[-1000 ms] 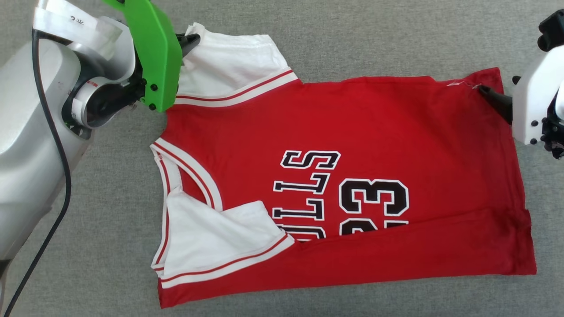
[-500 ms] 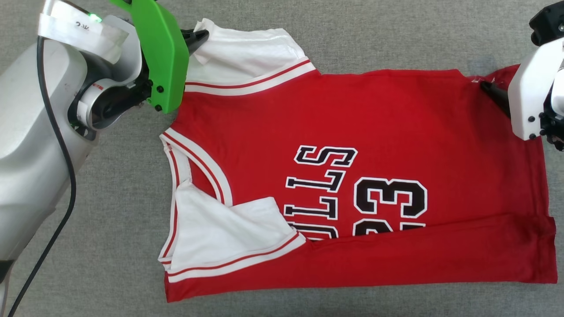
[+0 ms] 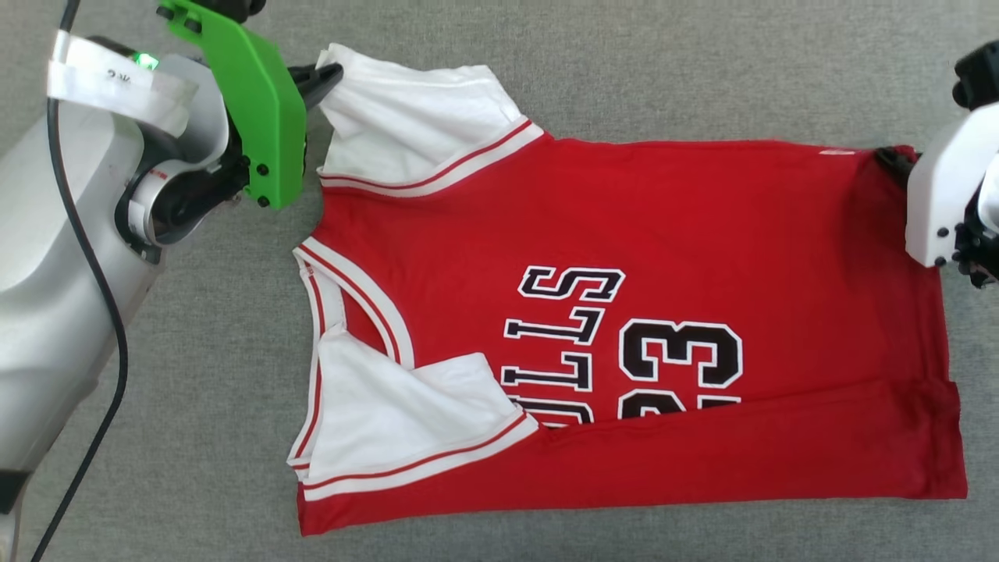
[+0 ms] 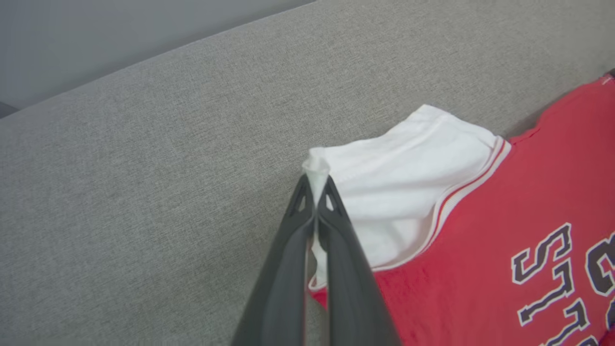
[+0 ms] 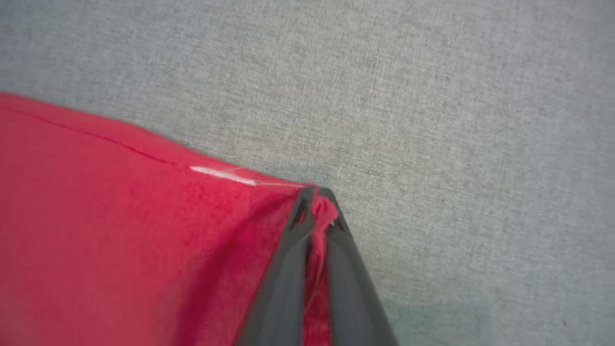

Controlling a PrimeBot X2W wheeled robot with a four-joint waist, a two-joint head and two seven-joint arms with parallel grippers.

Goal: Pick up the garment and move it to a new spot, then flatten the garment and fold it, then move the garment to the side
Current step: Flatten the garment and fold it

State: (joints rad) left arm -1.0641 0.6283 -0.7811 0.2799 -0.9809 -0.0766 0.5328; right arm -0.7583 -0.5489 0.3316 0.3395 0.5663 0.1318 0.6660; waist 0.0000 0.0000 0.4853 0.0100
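Note:
The garment (image 3: 624, 234), a red jersey with white sleeves and black "BULLS 23" print, lies spread on the grey fabric surface with its near long edge folded up over the print. My left gripper (image 3: 332, 76) is shut on the tip of the far white sleeve (image 4: 399, 192); in the left wrist view white cloth is pinched between the fingers (image 4: 314, 180). At the far hem corner my right gripper (image 3: 890, 158) is shut on red cloth, which bunches between the fingers (image 5: 319, 206). The other white sleeve (image 3: 398, 421) lies folded at the near left.
Grey woven surface (image 3: 702, 70) extends all around the garment. My left arm's silver body and black cable (image 3: 86, 257) fill the left side. A grey wall strip (image 4: 96, 38) runs beyond the surface's far edge in the left wrist view.
My right gripper has shut on the garment's far hem corner, which it only touched before. The far edge now runs straighter between the two grippers. The left gripper kept its hold on the sleeve.

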